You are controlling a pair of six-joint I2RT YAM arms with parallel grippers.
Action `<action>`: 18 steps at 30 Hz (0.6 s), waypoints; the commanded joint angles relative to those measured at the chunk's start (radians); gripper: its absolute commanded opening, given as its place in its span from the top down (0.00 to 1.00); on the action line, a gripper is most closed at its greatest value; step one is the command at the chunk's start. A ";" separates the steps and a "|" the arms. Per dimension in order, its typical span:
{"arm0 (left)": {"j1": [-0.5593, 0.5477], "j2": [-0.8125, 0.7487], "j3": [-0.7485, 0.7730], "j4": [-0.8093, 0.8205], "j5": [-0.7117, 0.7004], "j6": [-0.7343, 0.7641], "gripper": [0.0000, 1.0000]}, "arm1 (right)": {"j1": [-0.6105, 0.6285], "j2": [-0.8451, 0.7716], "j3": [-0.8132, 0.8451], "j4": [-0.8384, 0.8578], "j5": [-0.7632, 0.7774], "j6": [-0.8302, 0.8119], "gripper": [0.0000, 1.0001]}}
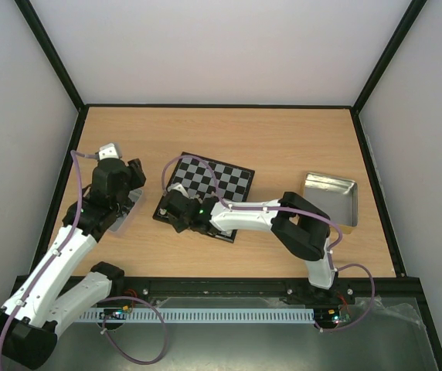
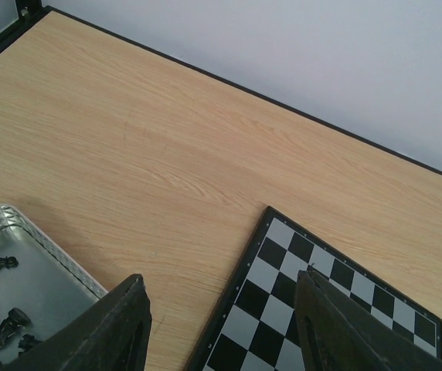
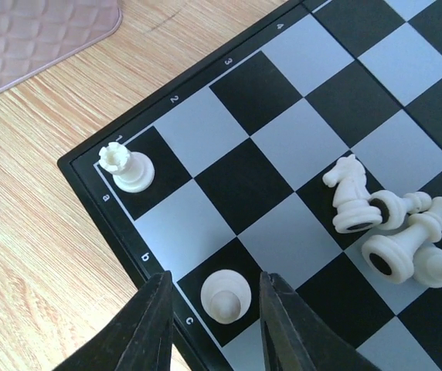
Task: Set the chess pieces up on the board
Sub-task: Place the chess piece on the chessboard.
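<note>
The top external camera sits high behind the 6 o'clock edge of the table (image 1: pixel 283 139), facing down and toward 12, far enough off to hold the board (image 1: pixel 225 176) mid-frame. The left wrist camera rides low, looking obliquely past the left gripper (image 2: pixel 221 277) toward the table's far edge, with a board corner at 5 o'clock and a tray (image 2: pixel 51 270) at 8. The right wrist camera hangs very near, looking steeply down past the right gripper (image 3: pixel 215 278) at the board's a1 corner; all three views share the board.
</note>
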 commanded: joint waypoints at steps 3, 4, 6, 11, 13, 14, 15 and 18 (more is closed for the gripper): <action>0.005 0.003 -0.004 0.017 0.011 0.014 0.46 | -0.024 -0.114 0.039 -0.009 0.053 0.063 0.68; 0.005 0.005 -0.003 0.019 0.014 0.015 0.46 | -0.037 -0.130 0.034 -0.002 0.051 0.079 0.67; 0.005 0.009 -0.003 0.022 0.029 0.018 0.45 | -0.071 -0.163 0.015 0.007 0.047 0.119 0.65; 0.005 0.032 -0.004 0.036 0.106 0.024 0.42 | -0.184 -0.214 -0.062 -0.008 0.004 0.216 0.64; 0.004 0.046 -0.005 0.044 0.142 0.028 0.41 | -0.223 -0.231 -0.098 -0.007 -0.031 0.234 0.64; 0.005 0.053 -0.004 0.047 0.156 0.027 0.41 | -0.238 -0.238 -0.113 -0.008 -0.044 0.233 0.64; 0.005 0.058 -0.004 0.049 0.167 0.026 0.41 | -0.250 -0.240 -0.121 -0.010 -0.053 0.226 0.64; 0.005 0.068 -0.003 0.057 0.174 0.025 0.41 | -0.254 -0.224 -0.111 -0.046 -0.066 0.205 0.65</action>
